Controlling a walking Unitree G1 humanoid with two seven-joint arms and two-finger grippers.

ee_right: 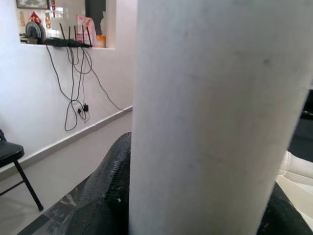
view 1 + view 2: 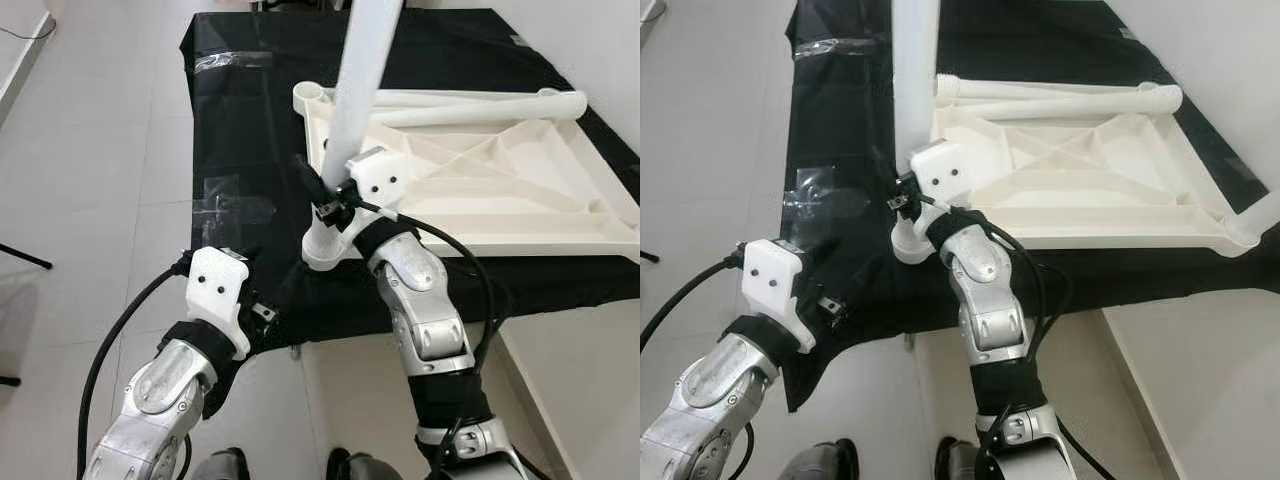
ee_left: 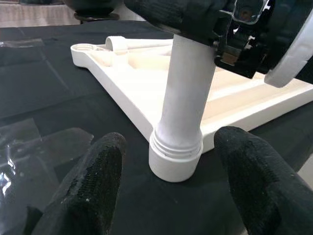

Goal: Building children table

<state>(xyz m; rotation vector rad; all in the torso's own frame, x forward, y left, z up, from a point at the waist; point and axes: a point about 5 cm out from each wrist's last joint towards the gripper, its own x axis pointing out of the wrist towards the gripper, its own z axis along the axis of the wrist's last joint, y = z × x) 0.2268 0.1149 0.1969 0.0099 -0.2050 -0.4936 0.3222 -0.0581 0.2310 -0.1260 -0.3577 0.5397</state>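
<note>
Table leg (image 2: 362,80) (upright) in right hand (image 2: 335,205)

A: Where's everything sitting?
B: Tabletop (image 2: 520,190) lying on cloth (image 2: 250,130), a leg (image 2: 480,105) resting across its far edge. Another leg (image 2: 355,110) standing in near-left corner w/ right gripper (image 2: 335,200) round it; left gripper (image 3: 166,181) hovering just beside.

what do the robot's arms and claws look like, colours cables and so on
Both arms are jointed silver metal with black fabric bands at the wrists. Each wrist carries a white plastic housing with two small dark dots. Thick black cables loop along both arms. The left claw has two broad black fingers with a rough, grainy surface; the right claw has small black mechanical parts at its base.
</note>
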